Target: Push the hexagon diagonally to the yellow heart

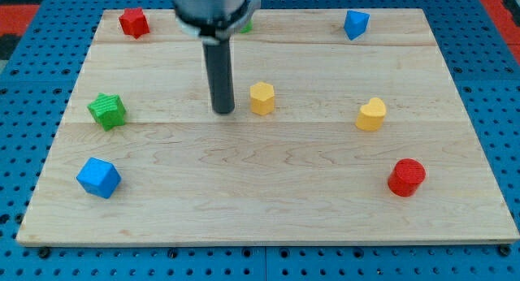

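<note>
A yellow hexagon block (262, 97) lies near the middle of the wooden board (268, 200). A yellow heart block (371, 114) lies to its right and slightly lower. My tip (223, 110) is the lower end of the dark rod and rests on the board just left of the hexagon, a small gap apart from it.
A red block (133, 23) sits at the top left and a blue block (355, 23) at the top right. A green star (107, 110) and a blue cube (99, 177) are on the left. A red cylinder (406, 177) is at the lower right. A green block (246, 24) peeks from behind the arm.
</note>
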